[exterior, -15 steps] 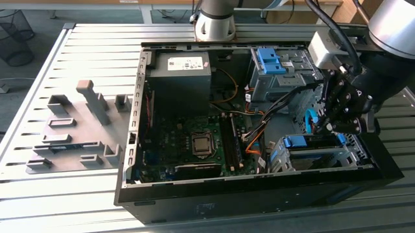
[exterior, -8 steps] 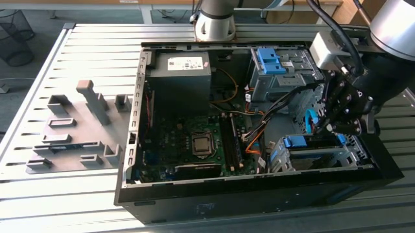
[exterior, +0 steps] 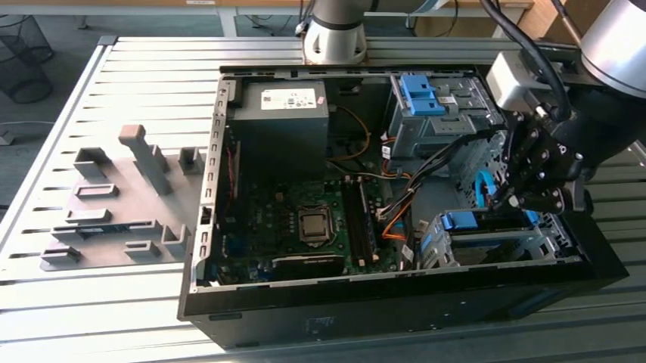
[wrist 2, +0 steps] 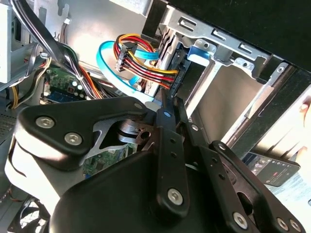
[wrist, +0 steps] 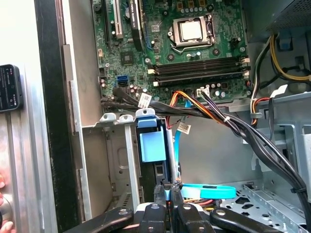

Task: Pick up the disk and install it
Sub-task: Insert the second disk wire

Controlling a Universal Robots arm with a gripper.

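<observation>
- Disk seated upright in drive cage, blue handle uppermost; judged mostly installed.
- Tool narrowed at disk's rear edge, seemingly pressing, not gripping.

Grey slatted metal table, wire wastebasket beyond.

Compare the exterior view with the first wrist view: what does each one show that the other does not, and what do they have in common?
Exterior view's own: the grey power supply box, the grey fixtures on the slatted table, and a bare blue bracket in the upper cage.
First wrist view's own: a dark flat device lying outside the case wall, and white tags on the cables.
Shared: the processor socket, the disk with its blue handle standing in the lower drive cage, and the gripper close to the disk.
</observation>
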